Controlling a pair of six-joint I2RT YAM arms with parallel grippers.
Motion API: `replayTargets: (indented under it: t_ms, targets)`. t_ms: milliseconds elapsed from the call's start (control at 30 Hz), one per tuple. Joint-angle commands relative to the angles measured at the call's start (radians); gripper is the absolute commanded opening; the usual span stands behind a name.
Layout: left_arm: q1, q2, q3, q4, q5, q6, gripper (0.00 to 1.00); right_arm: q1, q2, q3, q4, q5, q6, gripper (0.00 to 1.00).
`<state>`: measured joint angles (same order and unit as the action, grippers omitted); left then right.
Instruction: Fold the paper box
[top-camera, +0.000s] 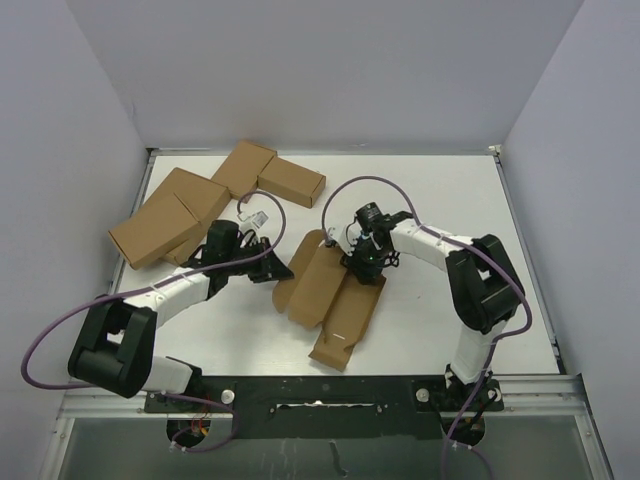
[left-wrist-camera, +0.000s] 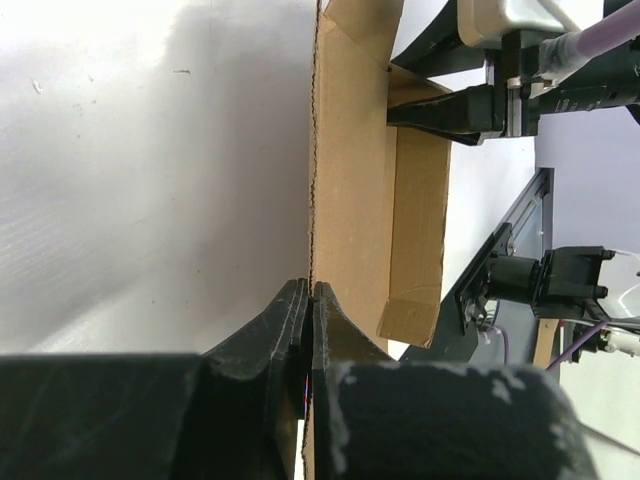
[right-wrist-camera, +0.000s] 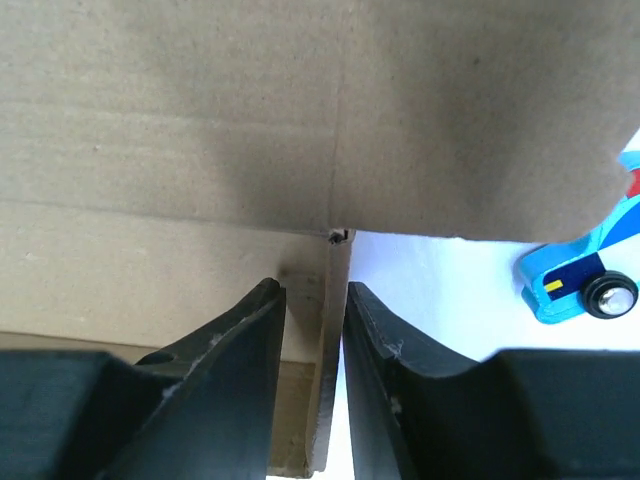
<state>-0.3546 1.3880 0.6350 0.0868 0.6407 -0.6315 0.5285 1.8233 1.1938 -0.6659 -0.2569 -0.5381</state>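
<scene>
Bases sit at 6 o'clock in the top view. Box (top-camera: 335, 300) is opened out mid-surface (top-camera: 450, 200), long axis running 1 to 7 o'clock. Left fingers (top-camera: 272, 268) meet its 9 o'clock flap, right fingers (top-camera: 362, 266) are on its 1 o'clock end. Cartons (top-camera: 200, 205) are clustered at 10 o'clock, apart from the box.

Left wrist: fingers (left-wrist-camera: 265, 345) are pressed together, pinching the box (left-wrist-camera: 350, 180) edge, which runs up to 12 o'clock.

Right wrist: fingers (right-wrist-camera: 240, 345) are slightly apart, straddling a flap edge at 6 o'clock, no clamp visible. Box (right-wrist-camera: 200, 100) fills the upper frame. Blue toy (right-wrist-camera: 585, 270) is at 3 o'clock.
</scene>
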Motion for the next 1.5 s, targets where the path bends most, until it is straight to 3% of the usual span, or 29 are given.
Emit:
replayTargets:
  t_ms: [0, 333, 600, 800, 933, 1000, 1100, 1267, 1467]
  targets:
    - [-0.002, 0.02, 0.075, -0.012, 0.007, 0.057, 0.0, -0.041, -0.083, 0.013, -0.023, -0.134, 0.003, 0.32]
    - [-0.004, 0.085, 0.286, -0.217, 0.06, 0.268, 0.0, -0.163, -0.213, -0.004, -0.036, -0.364, -0.023, 0.57]
    - [-0.01, 0.277, 0.649, -0.592, 0.073, 0.67, 0.0, -0.268, -0.28, -0.032, -0.008, -0.5, -0.005, 0.57]
    - [-0.018, 0.445, 0.855, -0.688, 0.037, 0.701, 0.0, -0.359, -0.272, -0.051, 0.046, -0.505, 0.066, 0.53]
    - [-0.032, 0.471, 0.932, -0.68, -0.078, 0.657, 0.24, -0.395, -0.262, -0.066, 0.08, -0.494, 0.096, 0.48]
    - [-0.03, 0.445, 0.927, -0.645, -0.137, 0.618, 0.35, -0.395, -0.257, -0.071, 0.091, -0.491, 0.108, 0.46]
    - [-0.022, 0.358, 0.87, -0.575, -0.244, 0.569, 0.42, -0.387, -0.248, -0.071, 0.1, -0.501, 0.125, 0.47]
    - [-0.021, 0.099, 0.659, -0.467, -0.419, 0.473, 0.44, -0.335, -0.222, -0.054, 0.116, -0.471, 0.149, 0.55]
    - [-0.041, -0.217, 0.313, -0.295, -0.48, 0.219, 0.44, -0.226, -0.147, -0.014, 0.175, -0.213, 0.187, 0.58]
